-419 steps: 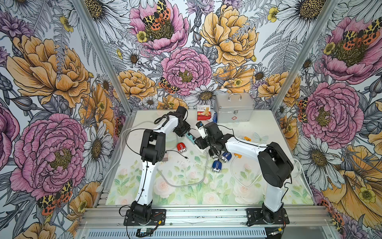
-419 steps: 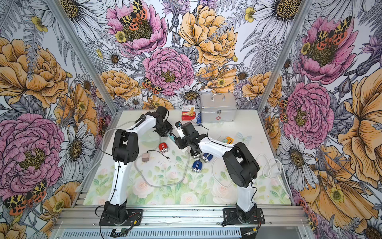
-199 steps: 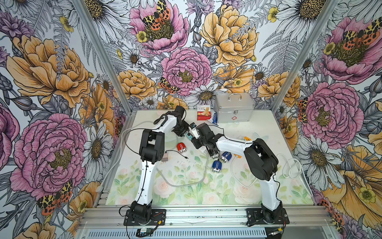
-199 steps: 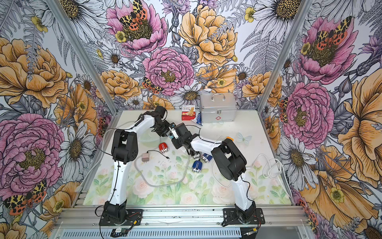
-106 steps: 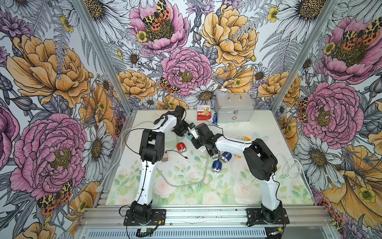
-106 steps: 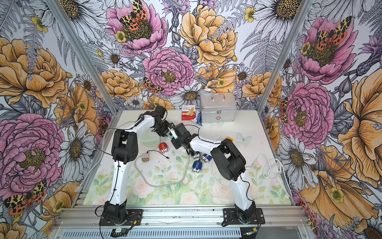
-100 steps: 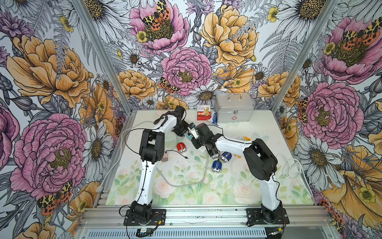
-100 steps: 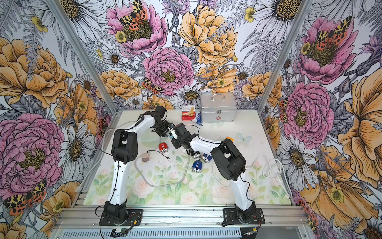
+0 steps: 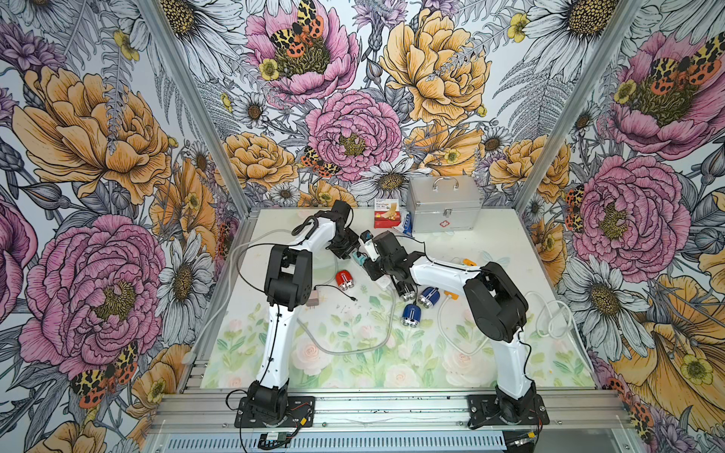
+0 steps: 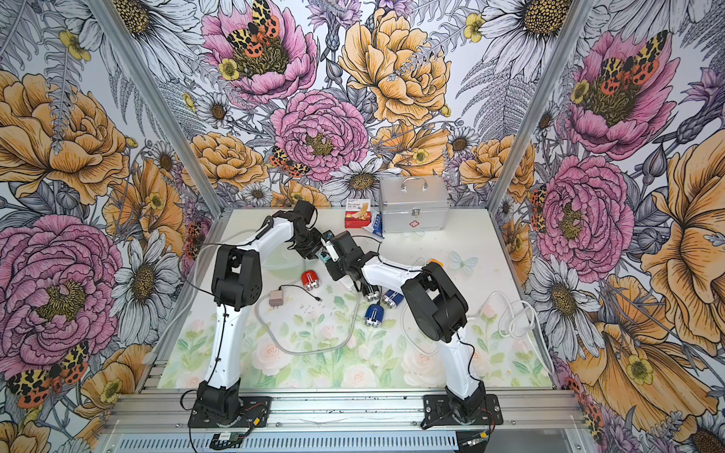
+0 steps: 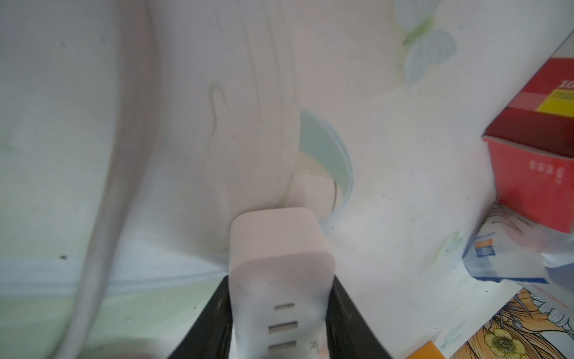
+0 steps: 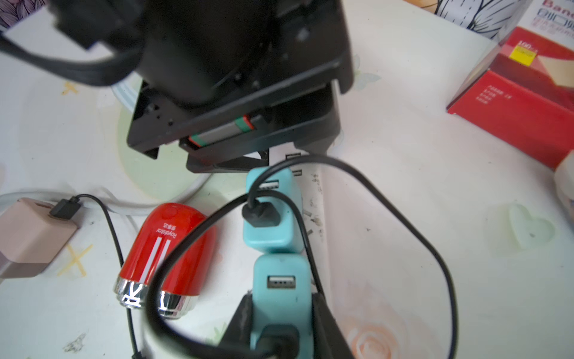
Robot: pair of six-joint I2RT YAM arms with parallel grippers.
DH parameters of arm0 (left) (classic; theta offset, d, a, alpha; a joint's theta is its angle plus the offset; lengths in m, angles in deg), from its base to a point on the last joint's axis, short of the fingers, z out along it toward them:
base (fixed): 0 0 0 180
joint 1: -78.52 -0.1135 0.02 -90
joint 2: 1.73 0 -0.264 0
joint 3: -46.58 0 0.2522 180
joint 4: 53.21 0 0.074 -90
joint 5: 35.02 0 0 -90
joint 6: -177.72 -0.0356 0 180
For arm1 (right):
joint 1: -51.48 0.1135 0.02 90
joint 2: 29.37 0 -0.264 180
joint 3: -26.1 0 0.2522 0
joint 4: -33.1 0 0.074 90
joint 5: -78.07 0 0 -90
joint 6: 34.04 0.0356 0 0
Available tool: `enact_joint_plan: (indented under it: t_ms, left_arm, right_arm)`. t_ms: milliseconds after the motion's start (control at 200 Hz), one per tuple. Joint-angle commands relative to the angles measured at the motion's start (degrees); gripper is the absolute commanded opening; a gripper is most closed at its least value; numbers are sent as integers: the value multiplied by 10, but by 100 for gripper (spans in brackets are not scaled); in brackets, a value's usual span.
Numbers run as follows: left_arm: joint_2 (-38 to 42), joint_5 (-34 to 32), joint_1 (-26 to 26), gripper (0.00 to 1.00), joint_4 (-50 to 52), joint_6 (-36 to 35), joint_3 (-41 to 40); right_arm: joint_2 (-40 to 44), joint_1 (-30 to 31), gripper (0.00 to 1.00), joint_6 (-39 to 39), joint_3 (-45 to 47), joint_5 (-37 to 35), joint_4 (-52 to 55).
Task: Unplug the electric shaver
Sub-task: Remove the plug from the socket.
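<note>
Since the cable's still in, right gripper [image 12: 281, 310]: fingers [image 12: 239, 326] pinched onto a teal USB adapter [image 12: 281, 279], snug on its flat sides.
left gripper [image 11: 281, 286]: clamped round the end of the white power strip [image 11: 276, 236], pinning it.
black USB plug [image 12: 259, 214]: just ahead of the right fingertips, seated in a second teal adapter [image 12: 270, 236].
red shaver [image 12: 169, 248]: on the mat [image 12: 388, 295] just beside the right fingers. Can't trace whether the black cable [image 12: 150, 304] crossing it feeds it.
handling: plug's small, hard, friction-fit, and the cable's floppy, so don't yank that. Adapter's light, slick plastic. I'd grip the flat faces and pull straight.
</note>
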Motion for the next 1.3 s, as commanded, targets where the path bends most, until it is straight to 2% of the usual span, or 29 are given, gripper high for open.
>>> enact_joint_plan:
  t_ms: [0,135,220,290,440,545,620,791,866,936,1051,1151,1296]
  left_arm:
    - [-40,30,5,31,15,12,-10]
    - [-40,31,5,30,15,12,-11]
    - [-40,32,6,30,15,13,-13]
    - [-41,32,6,30,15,13,-14]
    - [-43,33,8,30,15,14,-11]
    - [-43,31,9,30,15,15,-12]
    - [-43,30,9,29,15,15,-12]
    - [-43,29,9,29,15,16,-15]
    - [-43,29,10,29,15,17,-16]
    - [-44,28,10,29,15,17,-14]
    - [-43,28,10,29,15,18,-14]
    - [-42,25,9,29,15,18,-15]
    - [-42,23,12,29,15,18,-17]
  right_arm:
    - [39,36,11,-59,-6,-71,-24]
    - [42,42,9,-78,-2,-148,-27]
    - [54,42,8,-66,5,-152,-29]
    - [64,30,8,-38,9,-112,-30]
    - [63,18,8,58,11,46,-35]
    - [62,28,8,79,22,66,-48]
    - [67,40,8,56,31,32,-49]
    - [74,80,5,-40,46,-138,-49]
    - [71,90,5,-63,48,-190,-49]
    - [67,95,5,-73,48,-215,-50]
    - [72,95,5,-67,51,-215,-49]
    - [89,81,4,-38,60,-167,-49]
    - [96,20,4,60,72,64,-51]
